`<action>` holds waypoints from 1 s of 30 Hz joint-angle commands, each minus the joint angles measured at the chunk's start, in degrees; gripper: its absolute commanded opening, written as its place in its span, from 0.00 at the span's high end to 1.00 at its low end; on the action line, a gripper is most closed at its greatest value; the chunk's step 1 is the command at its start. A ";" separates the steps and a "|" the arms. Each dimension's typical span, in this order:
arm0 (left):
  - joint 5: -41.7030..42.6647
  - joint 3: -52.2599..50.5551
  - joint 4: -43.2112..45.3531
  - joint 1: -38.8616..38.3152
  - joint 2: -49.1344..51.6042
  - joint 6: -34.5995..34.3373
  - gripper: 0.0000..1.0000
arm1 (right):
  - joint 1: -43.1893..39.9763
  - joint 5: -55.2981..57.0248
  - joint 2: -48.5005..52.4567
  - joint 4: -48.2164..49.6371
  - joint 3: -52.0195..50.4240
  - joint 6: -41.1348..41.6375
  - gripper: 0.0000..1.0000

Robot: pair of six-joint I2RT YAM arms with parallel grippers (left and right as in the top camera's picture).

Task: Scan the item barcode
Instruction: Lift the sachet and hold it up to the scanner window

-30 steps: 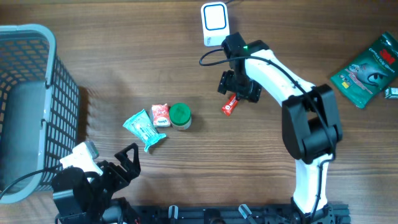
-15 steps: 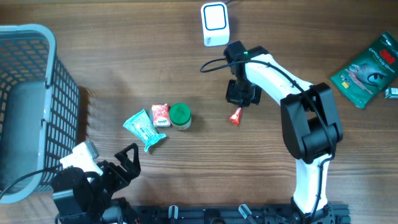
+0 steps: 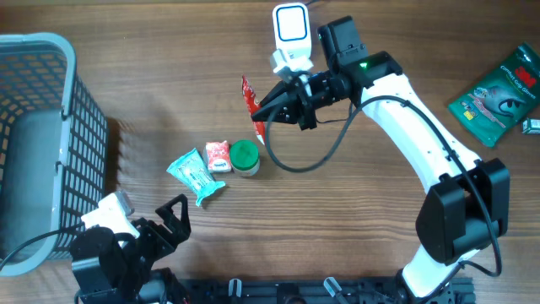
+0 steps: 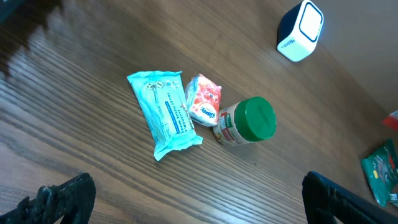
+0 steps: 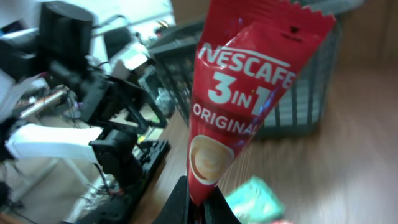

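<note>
The jaws of the right gripper (image 3: 268, 110) are pressed together on one end of the red coffee sachet (image 3: 250, 101). The sachet is held clear of the table, near the white scanner (image 3: 291, 32). The jaws of the left gripper (image 3: 173, 211) are spread wide, with nothing between them. A green-lidded jar (image 3: 245, 157) is located beneath the sachet.

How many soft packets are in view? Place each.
4: teal wipes pack and red-white packet left of the green-lidded jar; Nescafe sachet in the right gripper; green pouch far right. The item beside it is cut off.
</note>
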 commanded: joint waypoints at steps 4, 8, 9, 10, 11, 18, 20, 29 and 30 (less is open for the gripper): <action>0.61 -0.09 0.11 0.09 -0.09 1.09 0.00 | 3.63 -9.20 0.76 21.14 0.11 -7.48 0.96; 0.63 -0.09 0.11 0.09 -0.09 1.09 0.00 | 5.27 -8.81 0.76 40.89 0.11 -7.50 0.96; 0.61 -0.09 0.11 0.09 -0.09 1.09 0.00 | 5.27 -8.83 0.76 42.23 0.13 -7.50 0.96; 0.63 -0.09 0.11 0.09 -0.09 1.11 0.00 | 5.27 -8.85 0.76 43.21 0.11 -7.50 0.96; 0.61 -0.09 0.11 0.09 -0.09 1.11 0.00 | 5.27 -8.90 0.76 43.98 0.13 -7.56 0.96; 0.63 -0.09 0.11 0.09 -0.09 1.11 0.00 | 6.91 -9.11 0.76 47.41 0.11 -14.78 0.96; 0.63 -0.09 0.11 0.09 -0.09 1.11 0.00 | 7.78 -9.14 0.76 47.47 0.13 -16.70 0.96; 0.61 -0.09 0.11 0.09 -0.09 1.11 0.00 | 8.81 -9.14 0.59 73.26 0.20 -8.22 0.96; 0.61 -0.09 0.11 0.09 -0.09 1.11 0.00 | 8.81 -9.14 0.59 75.67 0.20 -6.99 0.96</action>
